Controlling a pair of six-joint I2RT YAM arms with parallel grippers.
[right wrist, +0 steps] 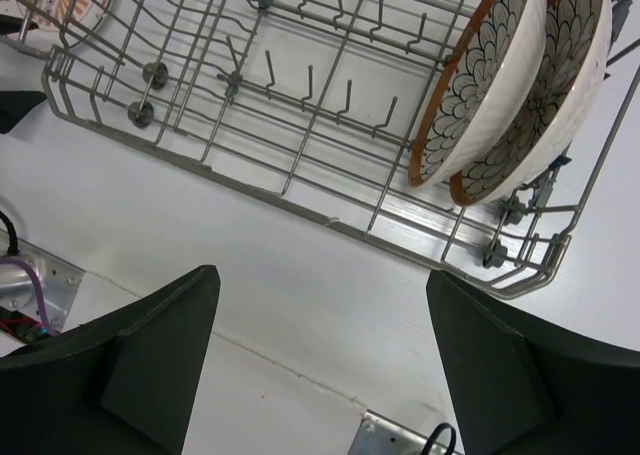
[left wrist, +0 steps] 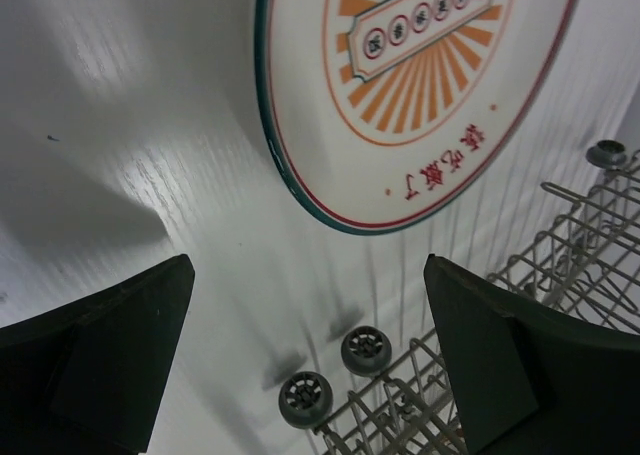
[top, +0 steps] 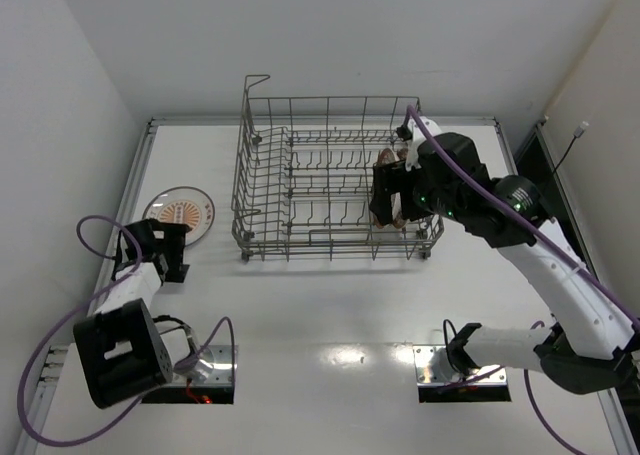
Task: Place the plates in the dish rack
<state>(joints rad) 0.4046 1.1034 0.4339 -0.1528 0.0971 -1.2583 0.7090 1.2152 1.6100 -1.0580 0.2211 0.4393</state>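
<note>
Two patterned plates (right wrist: 510, 85) stood on edge in the dish rack (top: 320, 237), at the end nearest the counter's right edge, tines propping them. Sunburst plate (left wrist: 420, 85) lay flat near the left edge. Left gripper (left wrist: 308, 315) gaped beside it, probably for a rim grab. Right gripper (right wrist: 320, 315) hung open, empty, over the rack.

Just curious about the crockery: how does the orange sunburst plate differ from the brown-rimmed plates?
The orange sunburst plate lies flat on the table, outside the dish rack; the brown-rimmed plates stand on edge inside it. The sunburst plate shows orange rays; the brown-rimmed plates, dark petal scales. All are round.
</note>
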